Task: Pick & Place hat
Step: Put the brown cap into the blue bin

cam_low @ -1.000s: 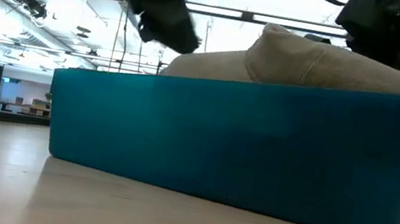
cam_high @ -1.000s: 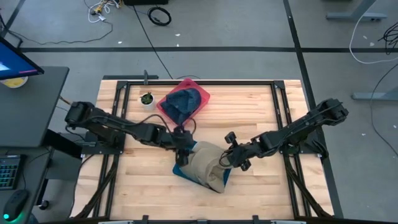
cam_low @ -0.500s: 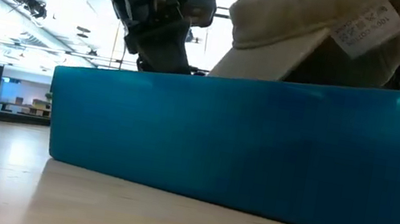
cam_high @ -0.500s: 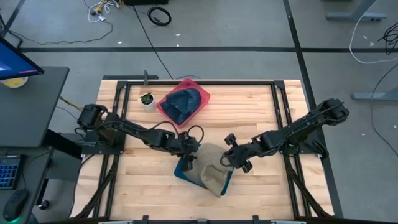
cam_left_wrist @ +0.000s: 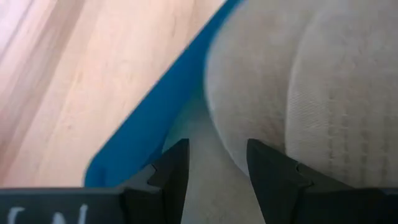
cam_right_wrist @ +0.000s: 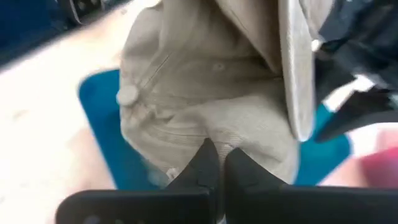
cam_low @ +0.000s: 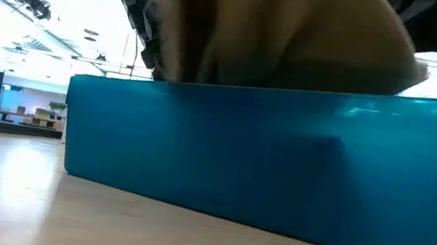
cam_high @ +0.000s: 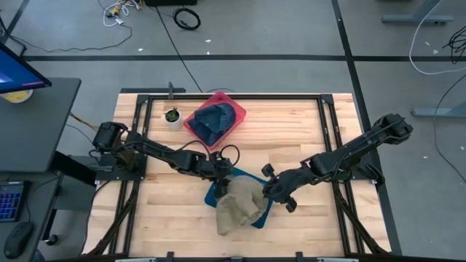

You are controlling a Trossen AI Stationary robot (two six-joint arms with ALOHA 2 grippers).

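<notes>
A tan hat (cam_high: 239,205) lies slumped over a blue tray (cam_high: 246,177) at the table's middle, and its near part spills past the tray's near rim. In the low view the hat (cam_low: 278,34) bulges above the tray's wall (cam_low: 266,157). My right gripper (cam_high: 266,191) is at the hat's right side, shut on it. My left gripper (cam_high: 220,177) is open at the tray's far-left rim (cam_left_wrist: 143,137), with the hat's cloth (cam_left_wrist: 298,93) just ahead of its fingers. Whether it touches the cloth, I cannot tell. My right gripper pinches a fold of the hat's crown cloth (cam_right_wrist: 214,134) between its two shut fingers, coming from the table's right side. The hat bunches up ahead of the fingers, its top button (cam_right_wrist: 127,94) showing, while its lower part rests in and over the tray.
A red tray (cam_high: 234,110) with a dark blue hat (cam_high: 213,120) in it sits near the table's far edge, and a small potted plant (cam_high: 172,115) stands to its left. Bare wood lies to the tray's left, right and near sides.
The hat, which lay flat in the blue tray, was raised on its right side by my shut right gripper and has flopped over toward the table's near-left, now hanging past the tray's near rim. My left gripper moved down, to the tray's far-left rim.
</notes>
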